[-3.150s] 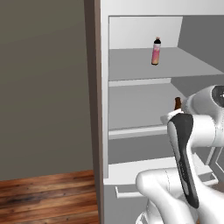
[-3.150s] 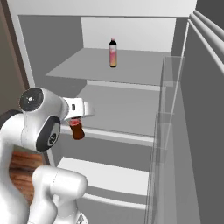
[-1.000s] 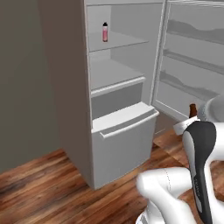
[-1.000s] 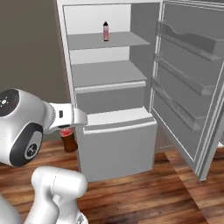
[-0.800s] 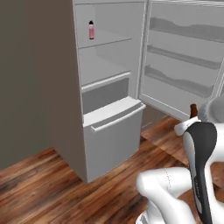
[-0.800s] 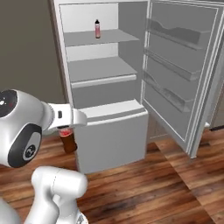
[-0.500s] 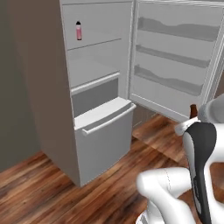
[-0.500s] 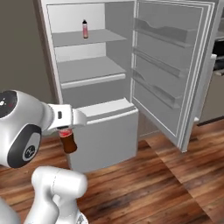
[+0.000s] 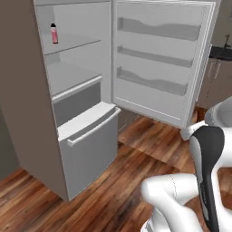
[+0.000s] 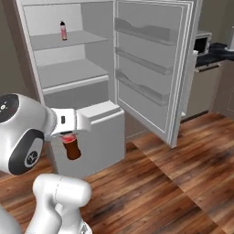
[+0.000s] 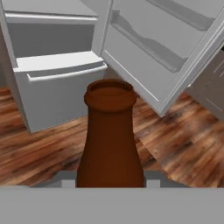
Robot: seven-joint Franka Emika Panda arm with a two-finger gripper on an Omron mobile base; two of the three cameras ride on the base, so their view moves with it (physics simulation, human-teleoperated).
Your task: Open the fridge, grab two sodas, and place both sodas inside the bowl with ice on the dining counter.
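Note:
My gripper [image 10: 69,136] is shut on the dark brown cola soda [image 10: 72,149], which hangs in front of the fridge's lower drawer [image 10: 99,132]. Seen from the hand, the cola soda [image 11: 110,140] stands upright between the fingertips [image 11: 66,182], its open brown neck toward the camera. The pale grey fridge [image 9: 27,113] stands open, its door [image 9: 158,63] swung wide to the right. On its top shelf stands the pink soda [image 9: 54,33], also pink soda [image 10: 63,30]. The bowl and the dining counter are out of view.
The fridge's lower drawer [image 9: 88,136] juts out slightly over the wooden floor [image 9: 136,154]. The open door [image 10: 151,68] carries several bare racks. Behind it to the right are a dark-topped wall counter [image 10: 215,50] with a microwave [image 10: 203,40] and brown cabinets [image 9: 217,86].
The whole picture has shifted: the base has backed away and turned right, so the fridge looks smaller and sits further left. The cola soda stays in my shut gripper.

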